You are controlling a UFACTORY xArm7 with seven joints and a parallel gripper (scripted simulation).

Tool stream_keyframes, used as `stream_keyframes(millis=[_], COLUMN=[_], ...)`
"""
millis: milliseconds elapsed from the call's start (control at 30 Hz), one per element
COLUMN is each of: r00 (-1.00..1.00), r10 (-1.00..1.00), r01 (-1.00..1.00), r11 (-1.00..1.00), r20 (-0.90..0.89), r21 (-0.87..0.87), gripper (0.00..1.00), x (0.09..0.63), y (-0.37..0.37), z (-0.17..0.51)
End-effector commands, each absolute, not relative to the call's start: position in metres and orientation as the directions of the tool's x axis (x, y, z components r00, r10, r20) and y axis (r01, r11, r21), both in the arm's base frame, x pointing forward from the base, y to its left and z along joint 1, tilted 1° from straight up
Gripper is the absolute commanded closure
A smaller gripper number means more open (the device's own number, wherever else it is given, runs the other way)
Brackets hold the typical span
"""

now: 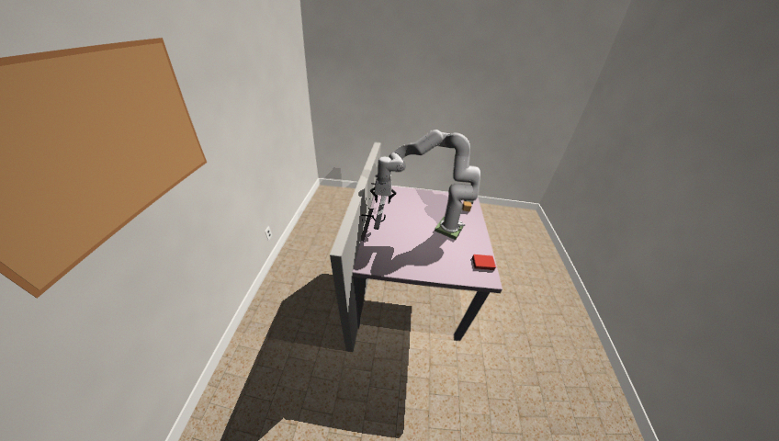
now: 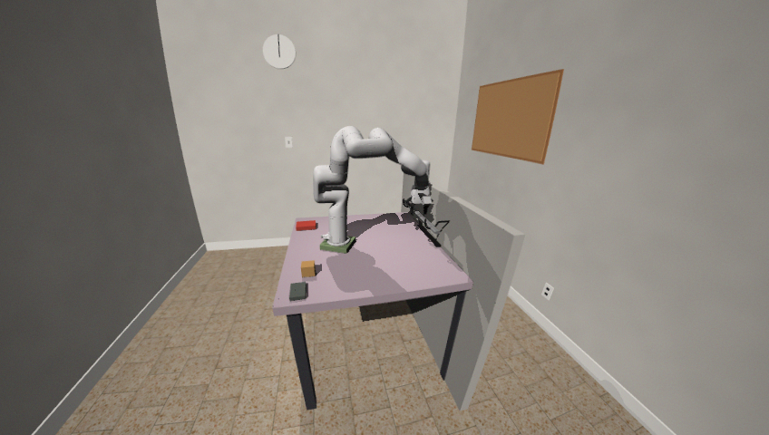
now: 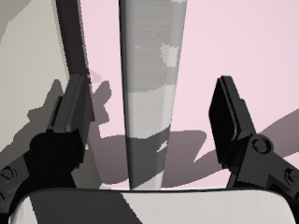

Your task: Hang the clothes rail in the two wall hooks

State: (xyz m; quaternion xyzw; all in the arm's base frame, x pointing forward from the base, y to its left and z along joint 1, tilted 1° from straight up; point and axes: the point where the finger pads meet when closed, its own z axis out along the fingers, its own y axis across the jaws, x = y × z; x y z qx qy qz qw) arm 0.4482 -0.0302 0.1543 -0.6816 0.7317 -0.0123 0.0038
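Surface [image 1: 412, 220] [image 2: 404, 256]: pale pink top, dark legs; clock read from its centre in the exterior view. Green base plate [image 1: 449, 235] [image 2: 326, 246] under the arm's foot between 9 and 10 o'clock, red block [image 1: 483, 261] [image 2: 306, 225] lying flat at 10. Orange cube [image 1: 467, 206] [image 2: 307, 268] near 9, dark grey-green block [image 2: 298, 291] flat at 8, just beside the cube, apart from it.
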Motion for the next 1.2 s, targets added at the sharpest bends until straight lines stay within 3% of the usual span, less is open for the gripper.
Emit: stream_keyframes(millis=[0,1167], r00=[-0.071,-0.071], r10=[-0.997,-0.997], r01=[-0.997,-0.997], r11=[0.07,0.07], r20=[0.011,0.011], r21=[-0.027,-0.026], gripper=[0.19,0.19], x=[0.4494,0.4492], y=[-0.03,-0.0299], z=[0.1556,0.1635])
